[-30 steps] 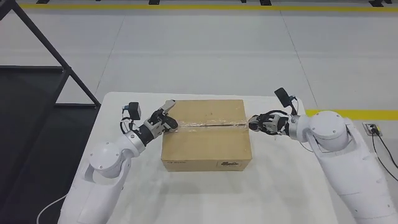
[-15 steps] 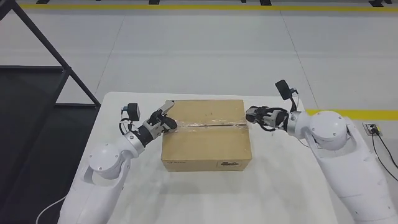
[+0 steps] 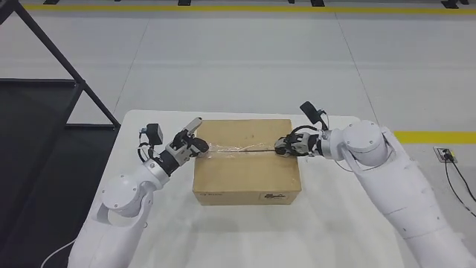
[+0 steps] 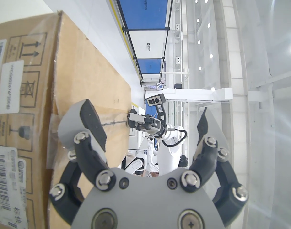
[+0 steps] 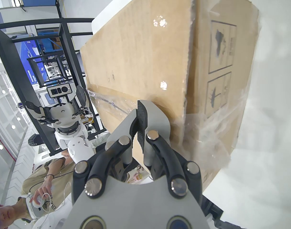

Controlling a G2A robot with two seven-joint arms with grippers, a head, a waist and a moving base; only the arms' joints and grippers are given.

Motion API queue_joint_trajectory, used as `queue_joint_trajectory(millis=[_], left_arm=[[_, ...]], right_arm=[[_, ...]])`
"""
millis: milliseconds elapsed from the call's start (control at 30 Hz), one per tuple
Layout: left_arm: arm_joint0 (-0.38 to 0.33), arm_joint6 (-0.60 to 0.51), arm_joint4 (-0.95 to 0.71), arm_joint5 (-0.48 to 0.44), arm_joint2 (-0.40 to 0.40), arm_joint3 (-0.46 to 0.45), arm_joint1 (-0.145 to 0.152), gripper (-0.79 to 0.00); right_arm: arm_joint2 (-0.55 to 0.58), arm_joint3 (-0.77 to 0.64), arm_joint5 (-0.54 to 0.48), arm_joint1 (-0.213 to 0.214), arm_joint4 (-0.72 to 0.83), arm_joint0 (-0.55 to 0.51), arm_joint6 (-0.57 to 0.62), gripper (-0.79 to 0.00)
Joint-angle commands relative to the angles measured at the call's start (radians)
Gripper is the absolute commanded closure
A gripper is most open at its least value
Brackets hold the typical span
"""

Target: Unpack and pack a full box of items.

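A closed brown cardboard box (image 3: pixel 246 165) stands mid-table, its top seam sealed with clear tape (image 3: pixel 236 149). My left gripper (image 3: pixel 196 135) is open at the box's left end, one finger (image 4: pixel 93 122) against the top near the taped edge, the other (image 4: pixel 205 125) in the air. My right gripper (image 3: pixel 282 147) is shut, its tips (image 5: pixel 139 110) resting on the box top at the right end of the seam, on the wrinkled tape (image 5: pixel 107 101). Whether tape is pinched between the tips I cannot tell. The box (image 5: pixel 148 60) shows printed handling marks on its side.
The white table (image 3: pixel 149 216) has free room in front of the box and on both sides. A black metal frame (image 3: pixel 52 67) stands off the table's left side.
My right gripper has moved left, from beside the box's right edge onto the box top at the seam's end. The left gripper has shifted slightly and stays open.
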Motion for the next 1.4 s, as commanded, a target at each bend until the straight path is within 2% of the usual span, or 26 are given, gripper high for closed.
queue_joint_trajectory(millis=[0, 467, 767, 1033, 1167, 1367], left_arm=[[0.004, 0.007, -0.009, -0.005, -0.009, -0.004, 0.000, -0.785], [0.037, 0.035, -0.091, -0.024, -0.120, -0.003, 0.010, -0.785], [0.070, 0.034, -0.132, -0.035, -0.193, -0.002, 0.020, -0.785], [0.089, 0.028, -0.138, -0.035, -0.215, 0.003, 0.024, -0.785], [0.090, 0.024, -0.138, -0.033, -0.211, 0.002, 0.025, -0.785], [0.077, 0.012, -0.132, -0.027, -0.194, 0.003, 0.025, -0.785]], right_arm=[[-0.025, 0.030, -0.012, -0.012, 0.011, 0.022, 0.001, 0.000], [-0.214, 0.199, -0.124, -0.123, 0.081, 0.150, -0.002, 0.000], [-0.330, 0.274, -0.163, -0.215, 0.099, 0.217, -0.032, 0.000], [-0.399, 0.375, -0.218, -0.301, 0.131, 0.276, -0.034, 0.000], [-0.399, 0.428, -0.248, -0.321, 0.140, 0.298, -0.022, 0.000], [-0.380, 0.481, -0.255, -0.321, 0.125, 0.306, -0.005, 0.000]])
